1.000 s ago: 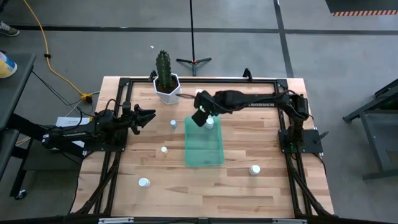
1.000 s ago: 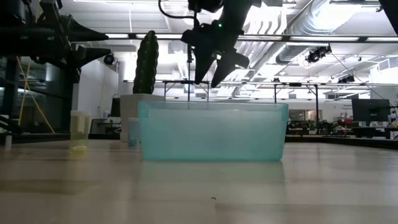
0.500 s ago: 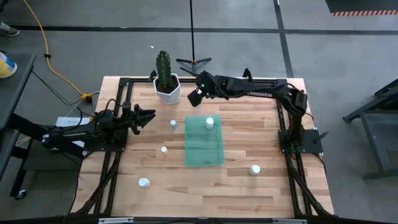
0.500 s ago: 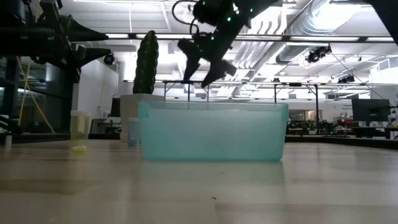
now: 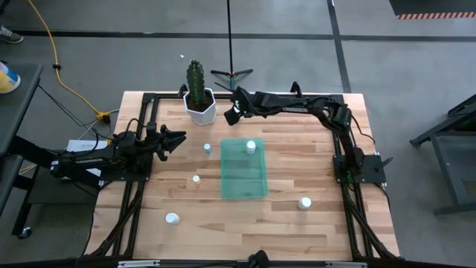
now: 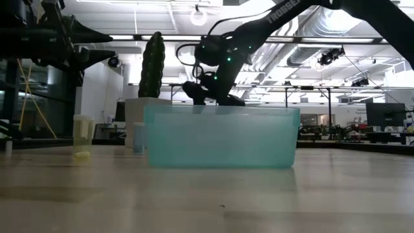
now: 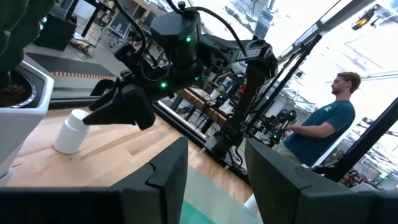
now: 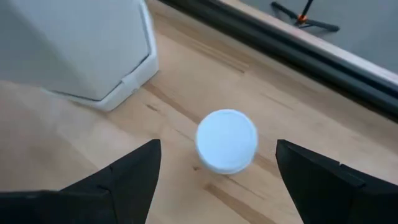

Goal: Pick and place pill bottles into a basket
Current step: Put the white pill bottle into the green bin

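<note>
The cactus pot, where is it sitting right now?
In the high view the cactus pot stands at the table's far edge, left of centre, with the right gripper just beside it.

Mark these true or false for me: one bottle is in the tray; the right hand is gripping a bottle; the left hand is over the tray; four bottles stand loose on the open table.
1. One pill bottle is in the green tray. True.
2. The right hand grips a bottle. False: it is open above a bottle by the cactus pot.
3. The left hand is over the tray. False: it waits at the table's left edge.
4. Four bottles stand outside the tray, apart from the targeted one. True.
</note>
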Tool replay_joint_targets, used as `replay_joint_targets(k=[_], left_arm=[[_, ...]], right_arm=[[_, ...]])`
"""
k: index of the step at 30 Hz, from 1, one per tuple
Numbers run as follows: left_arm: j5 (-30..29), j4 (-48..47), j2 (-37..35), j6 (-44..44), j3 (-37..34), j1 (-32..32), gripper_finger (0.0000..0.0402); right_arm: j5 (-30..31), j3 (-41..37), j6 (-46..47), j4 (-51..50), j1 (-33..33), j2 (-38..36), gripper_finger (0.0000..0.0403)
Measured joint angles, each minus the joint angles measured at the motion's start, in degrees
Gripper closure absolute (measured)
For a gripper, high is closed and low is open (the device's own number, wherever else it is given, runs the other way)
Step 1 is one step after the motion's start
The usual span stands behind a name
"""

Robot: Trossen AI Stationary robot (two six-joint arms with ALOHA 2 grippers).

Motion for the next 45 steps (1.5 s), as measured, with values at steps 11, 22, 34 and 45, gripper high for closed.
replay_joint_targets(k=[11,22,34,45], left_arm=[[-0.02,0.02,0.00,0.00,0.00,0.00,0.0208],[-0.03,0.00,0.01,-0.02,0.00,0.00,0.0208],[-0.03,0.00,0.02,-0.04,0.00,0.00,0.0208],[-0.03,0.00,0.01,-0.04,0.00,0.00,0.0208]], right_arm=[[-0.84,0.00,-1.08,2.66,-0.46,1.88,0.0095],[-0.78,0.00,-0.90,3.26,-0.46,4.58,0.0095],[0.33,0.00,-0.09,3.70,-0.66,4.74,0.0125],[-0.22,0.00,-0.22,4.51,-0.72,4.74,0.0218]])
